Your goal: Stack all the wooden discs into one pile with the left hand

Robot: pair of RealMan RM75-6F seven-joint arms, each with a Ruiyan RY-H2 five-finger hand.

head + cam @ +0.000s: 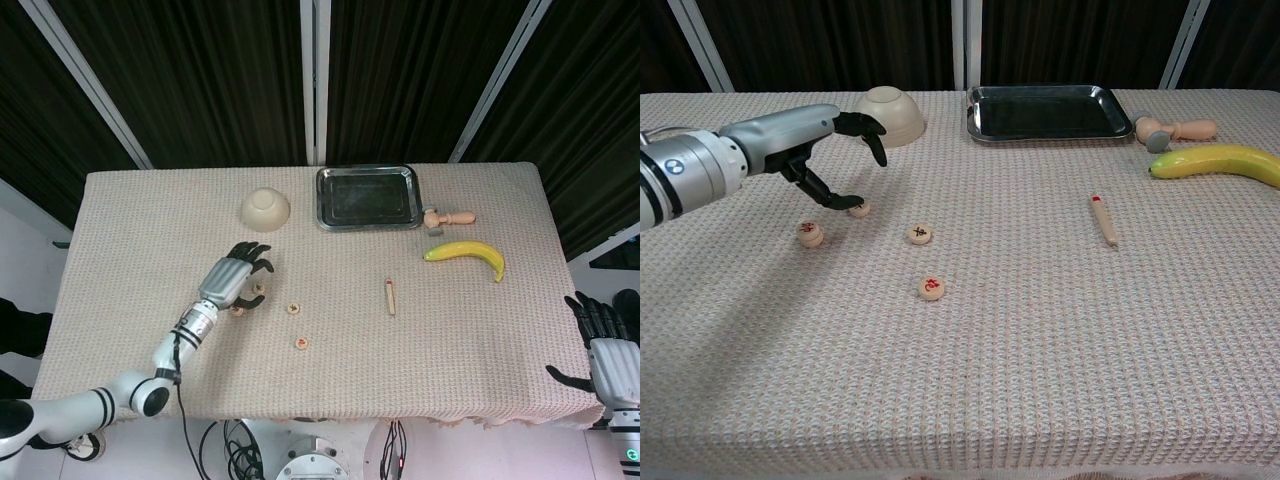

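Several small wooden discs with red or black marks lie on the woven cloth. The leftmost disc (809, 234) (238, 311) looks thicker than the others, perhaps two stacked. Another disc (859, 208) lies just beyond it, a third disc (921, 234) (294, 308) sits to the right, and a fourth disc (931, 288) (301, 343) is nearest the front. My left hand (835, 150) (240, 275) hovers over the second disc with its fingers spread and arched, the thumb tip right beside that disc, holding nothing. My right hand (605, 350) hangs off the table's right front corner, fingers apart and empty.
An upturned beige bowl (888, 115) (265, 209) stands just behind my left hand. A dark metal tray (1048, 112) (367, 196) sits at the back centre. A toy hammer (1175, 130), a banana (1215, 160) and a small wooden stick (1103, 220) lie to the right.
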